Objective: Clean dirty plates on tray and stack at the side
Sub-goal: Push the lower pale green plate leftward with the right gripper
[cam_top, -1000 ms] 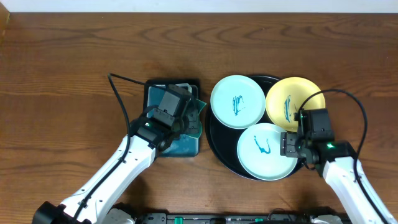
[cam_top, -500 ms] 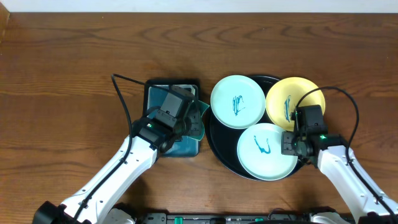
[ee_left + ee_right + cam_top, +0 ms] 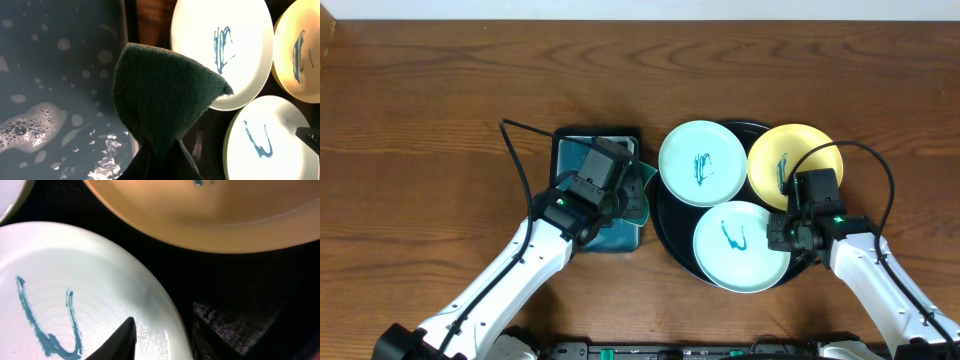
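Note:
Three plates with teal scribbles lie on the round black tray: a mint-white one at the back left, a yellow one at the back right, and a mint-white one nearest me. My right gripper is closing on the near plate's right rim. In the right wrist view one fingertip rests on the near plate's face, the other sits outside the rim. My left gripper is shut on a green sponge, held over the edge of the teal tray.
The teal tray holds soapy water with foam. The yellow plate overhangs the black tray's far right rim. Bare wooden table spreads to the left, behind and right of the trays. A black cable loops beside the left arm.
My right gripper has moved inward and begun closing on the near plate's rim. That plate has slid slightly left. The left arm and its sponge have barely moved.

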`<move>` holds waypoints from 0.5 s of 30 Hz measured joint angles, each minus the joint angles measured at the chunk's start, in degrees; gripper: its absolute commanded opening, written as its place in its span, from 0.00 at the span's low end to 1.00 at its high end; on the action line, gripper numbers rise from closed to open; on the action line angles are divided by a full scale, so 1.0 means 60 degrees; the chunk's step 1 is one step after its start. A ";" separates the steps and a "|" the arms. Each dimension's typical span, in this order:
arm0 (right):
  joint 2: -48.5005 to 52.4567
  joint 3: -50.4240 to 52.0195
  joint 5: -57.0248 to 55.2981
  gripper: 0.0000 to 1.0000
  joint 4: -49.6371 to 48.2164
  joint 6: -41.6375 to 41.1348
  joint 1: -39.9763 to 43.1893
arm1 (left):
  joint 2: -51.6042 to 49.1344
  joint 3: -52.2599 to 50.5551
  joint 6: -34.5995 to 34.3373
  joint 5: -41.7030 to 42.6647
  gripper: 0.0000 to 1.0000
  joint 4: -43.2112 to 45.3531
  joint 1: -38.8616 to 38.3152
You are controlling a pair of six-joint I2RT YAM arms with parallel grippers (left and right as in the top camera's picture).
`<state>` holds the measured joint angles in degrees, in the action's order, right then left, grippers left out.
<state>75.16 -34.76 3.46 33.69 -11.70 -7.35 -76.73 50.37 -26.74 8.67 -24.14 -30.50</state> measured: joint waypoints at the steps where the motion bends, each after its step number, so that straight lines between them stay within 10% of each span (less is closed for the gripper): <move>1: 0.0000 0.0000 0.0055 0.25 0.0004 0.0015 0.0000 | 0.0000 0.0000 0.0000 0.0000 0.08 0.0000 0.0000; 15: 0.0000 0.0000 0.0579 0.15 0.0157 -0.0011 0.0000 | 0.0000 0.0000 0.0000 0.0000 0.08 -0.0004 0.0000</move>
<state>75.16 -34.76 6.94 34.63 -11.77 -7.35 -76.73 50.37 -26.74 8.67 -24.16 -30.50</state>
